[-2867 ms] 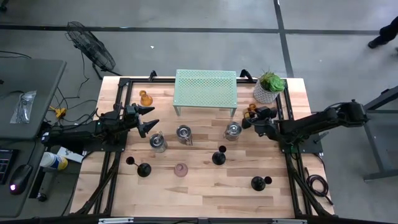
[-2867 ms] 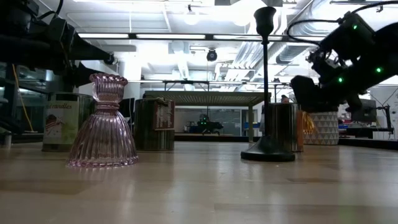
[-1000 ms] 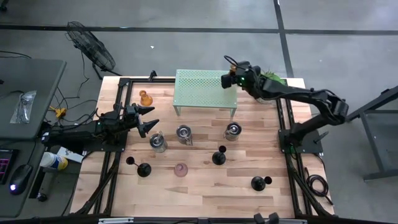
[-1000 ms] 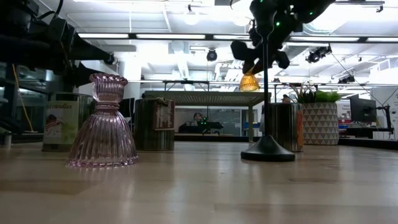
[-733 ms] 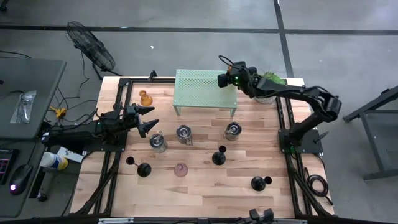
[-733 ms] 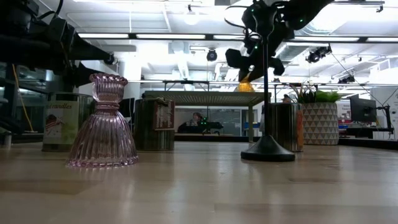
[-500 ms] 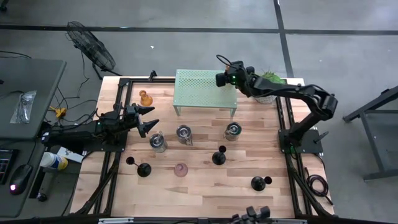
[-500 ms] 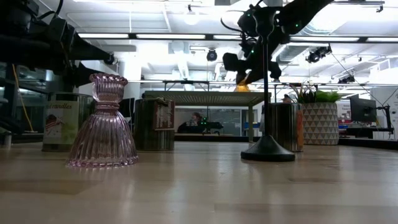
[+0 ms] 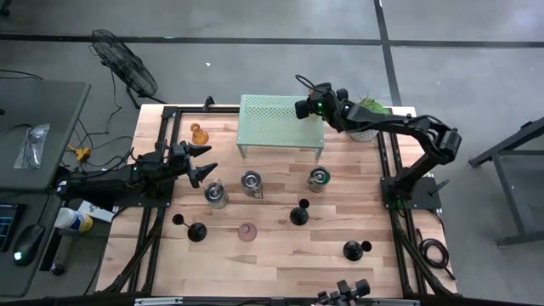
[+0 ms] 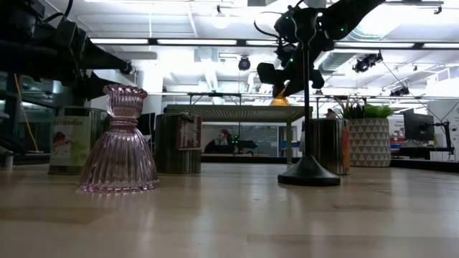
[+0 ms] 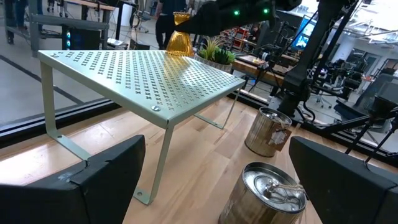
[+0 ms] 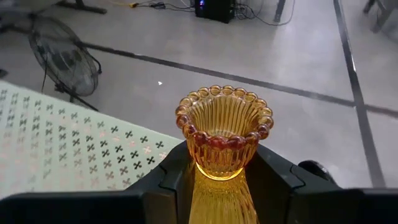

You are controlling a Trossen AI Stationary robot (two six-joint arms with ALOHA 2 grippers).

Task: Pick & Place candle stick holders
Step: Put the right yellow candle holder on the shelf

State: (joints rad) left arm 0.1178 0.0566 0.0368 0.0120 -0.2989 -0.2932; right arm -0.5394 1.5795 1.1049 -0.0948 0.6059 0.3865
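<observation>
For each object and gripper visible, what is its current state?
Right gripper: shut on the amber holder, over the rack's back right corner.
Amber holder: upright, held.
Left gripper: open, empty, at the table's left side.
Second amber holder: standing on the table.
Pink holder: upright on the table.
Rack: standing.

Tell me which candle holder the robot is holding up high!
Find the green rack at the back of the table. At the rack's right back corner, by the plant, the right gripper holds an amber glass holder. It has a beaded rim, and its twin stands on the table left of the rack.
</observation>
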